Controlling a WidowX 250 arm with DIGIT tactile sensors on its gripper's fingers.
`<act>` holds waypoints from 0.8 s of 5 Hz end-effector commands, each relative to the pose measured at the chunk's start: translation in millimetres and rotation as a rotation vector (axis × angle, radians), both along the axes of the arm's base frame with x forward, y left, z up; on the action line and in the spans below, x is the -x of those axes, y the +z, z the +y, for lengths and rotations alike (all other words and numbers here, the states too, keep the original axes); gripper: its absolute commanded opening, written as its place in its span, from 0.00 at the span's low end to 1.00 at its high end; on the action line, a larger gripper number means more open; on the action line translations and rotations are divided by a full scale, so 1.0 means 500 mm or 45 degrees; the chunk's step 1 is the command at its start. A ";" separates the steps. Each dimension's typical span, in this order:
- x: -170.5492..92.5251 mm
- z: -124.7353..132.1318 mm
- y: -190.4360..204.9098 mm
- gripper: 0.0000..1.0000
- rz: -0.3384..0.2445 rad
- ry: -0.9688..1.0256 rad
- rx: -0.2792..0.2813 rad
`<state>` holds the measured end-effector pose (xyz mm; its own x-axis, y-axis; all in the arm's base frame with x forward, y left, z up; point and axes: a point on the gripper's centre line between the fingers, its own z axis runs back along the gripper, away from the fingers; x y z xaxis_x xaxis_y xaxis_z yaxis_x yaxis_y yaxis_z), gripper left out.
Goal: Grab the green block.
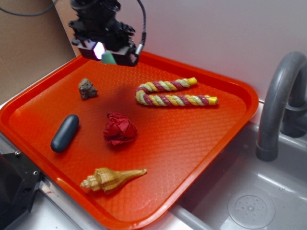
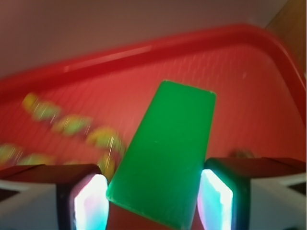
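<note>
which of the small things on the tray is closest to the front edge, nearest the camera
The tan spiral seashell, lying at the front of the orange tray. The red crumpled ball and blue-grey capsule sit farther back.

No text, label, brand, number or sign can be read in either view. The green block point(image 2: 165, 155) shows plain faces with no marking, and the orange tray point(image 1: 192, 158) carries only an embossed diamond texture, no lettering. The wrist view is blurred, so any fine print there could not be made out.
</note>
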<state>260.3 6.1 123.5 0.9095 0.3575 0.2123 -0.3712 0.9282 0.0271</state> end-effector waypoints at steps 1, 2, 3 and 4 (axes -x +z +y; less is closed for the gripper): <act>0.036 -0.010 0.197 0.00 0.054 -0.244 -0.001; 0.036 -0.024 0.268 0.00 0.002 -0.296 -0.012; 0.043 -0.037 0.305 0.00 -0.061 -0.345 -0.079; 0.045 -0.029 0.297 0.00 -0.021 -0.394 -0.067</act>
